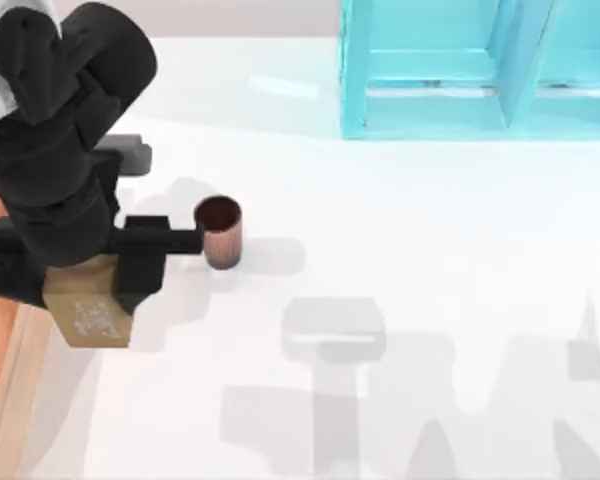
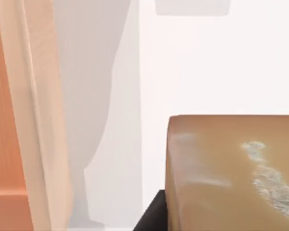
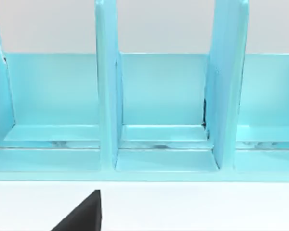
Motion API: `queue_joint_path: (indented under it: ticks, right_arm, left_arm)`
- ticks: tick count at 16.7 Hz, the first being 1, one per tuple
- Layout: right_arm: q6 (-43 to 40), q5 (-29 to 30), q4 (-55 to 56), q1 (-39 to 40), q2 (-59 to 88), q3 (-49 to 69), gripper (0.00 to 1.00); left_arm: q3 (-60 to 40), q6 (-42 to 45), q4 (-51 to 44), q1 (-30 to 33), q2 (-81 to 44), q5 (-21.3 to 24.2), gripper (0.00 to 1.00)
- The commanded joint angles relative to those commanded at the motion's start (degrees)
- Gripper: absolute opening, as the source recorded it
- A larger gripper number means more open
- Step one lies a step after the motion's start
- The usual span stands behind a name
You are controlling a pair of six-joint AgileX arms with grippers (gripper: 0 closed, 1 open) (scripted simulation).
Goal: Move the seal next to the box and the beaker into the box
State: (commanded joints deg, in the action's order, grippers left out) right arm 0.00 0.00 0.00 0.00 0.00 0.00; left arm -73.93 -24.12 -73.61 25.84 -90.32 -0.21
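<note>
Item 1, the seal (image 1: 88, 312): tan-brown block with whitish carved marks on one face, at the 9 o'clock side of the counter (image 1: 410, 260) in the top view, just beside the box rim. My left end effector (image 1: 130, 275) stands directly over it; one dark finger (image 2: 151, 214) lies against the block's side in the left wrist view. The fingers clamp the block.

Item 2, the beaker (image 1: 220, 232): reddish-brown ribbed cup with dark maroon inside, upright on the white counter, at about 2 o'clock from the seal and near it. The wide black body of my left end effector reaches to its side at 9 o'clock; touching or just short, I cannot tell.

Item 3, the box (image 1: 5, 345): light-wood rim and orange-brown floor, at the far 9 o'clock edge of the top view, partly under my left arm.

Item 4, turquoise shelf unit (image 1: 480, 70): at 1 o'clock, open compartments split by upright dividers.

Item 5, my right end effector: one dark finger (image 3: 82, 214) in the right wrist view, facing the shelf unit; opening unreadable.
</note>
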Motion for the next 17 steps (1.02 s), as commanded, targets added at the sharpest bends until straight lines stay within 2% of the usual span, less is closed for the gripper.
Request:
queue_joint_path:
  ticks: [3,10,15,17]
  right_arm:
    - [0.0,0.0,0.0,0.0,0.0,0.0,1.0]
    - [0.0,0.0,0.0,0.0,0.0,0.0,1.0]
    - [0.0,0.0,0.0,0.0,0.0,0.0,1.0]
    - [0.0,0.0,0.0,0.0,0.0,0.0,1.0]
  left_arm:
    - [1.76,0.11,2.07,-0.15,-0.23,0.0,0.0]
    - [11.63,0.31,13.59,-0.5,-1.6,0.08,0.0]
    - [12.72,0.31,14.87,-0.54,-2.1,0.08,0.0]
    - [12.72,0.31,14.87,-0.54,-2.1,0.08,0.15]
